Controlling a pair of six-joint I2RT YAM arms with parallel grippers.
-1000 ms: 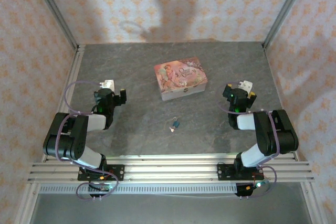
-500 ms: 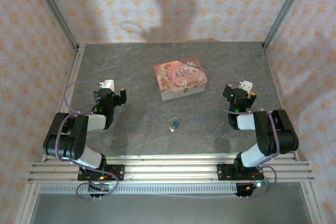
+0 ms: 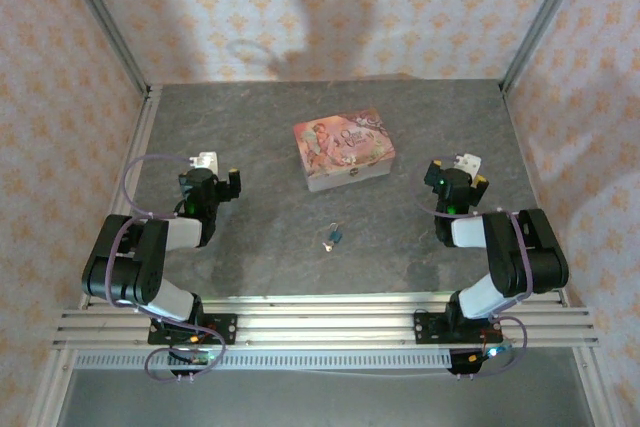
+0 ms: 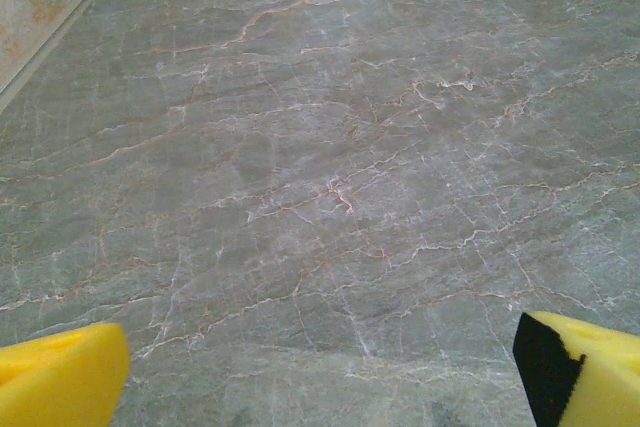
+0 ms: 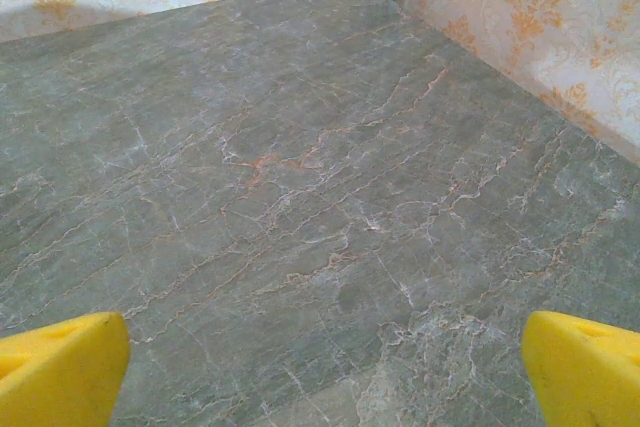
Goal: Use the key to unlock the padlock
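Note:
The tiny blue padlock (image 3: 336, 237) lies on the grey stone table (image 3: 260, 147), in front of the pink floral box, with a silvery bit at its lower left end. The key is too small to tell apart from it. My left gripper (image 3: 226, 184) rests low at the left, well away from the padlock. In the left wrist view it (image 4: 320, 372) is open, its yellow fingertips (image 4: 60, 377) far apart over bare stone. My right gripper (image 3: 460, 184) sits at the right, also open (image 5: 320, 372), with yellow fingertips (image 5: 585, 367) at the frame corners and nothing between them.
The pink floral box (image 3: 343, 150) stands closed at the table's middle back. Patterned walls and metal posts (image 3: 105, 27) enclose the table on three sides. An aluminium rail (image 3: 320, 322) runs along the near edge by the arm bases.

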